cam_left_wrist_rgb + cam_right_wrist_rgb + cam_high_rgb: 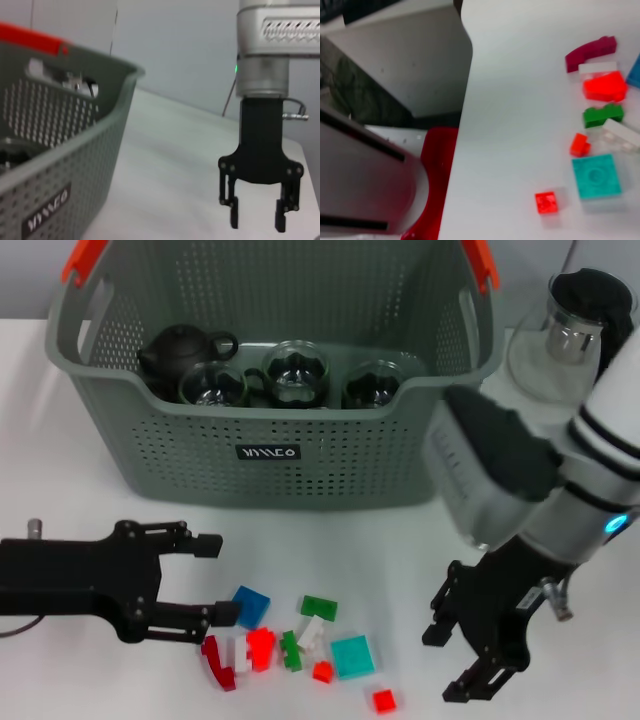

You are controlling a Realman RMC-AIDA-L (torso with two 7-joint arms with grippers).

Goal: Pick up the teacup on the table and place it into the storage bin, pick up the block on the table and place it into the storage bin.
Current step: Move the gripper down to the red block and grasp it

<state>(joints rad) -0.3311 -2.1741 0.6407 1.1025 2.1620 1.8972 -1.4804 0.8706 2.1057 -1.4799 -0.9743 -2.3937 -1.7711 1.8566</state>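
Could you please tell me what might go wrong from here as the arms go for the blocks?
The blocks lie tightly clustered, so the open left gripper above the table near the blue block may nudge neighbours or grab two. The open right gripper hovers near the small red block. The storage bin already holds glass cups; a dropped block could strike them.

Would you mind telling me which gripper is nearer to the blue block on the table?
The left. The left gripper is open, with its lower fingertip well above the table, near the blue block in the head view. The right gripper, also open, hangs well off on the far side of the block pile.
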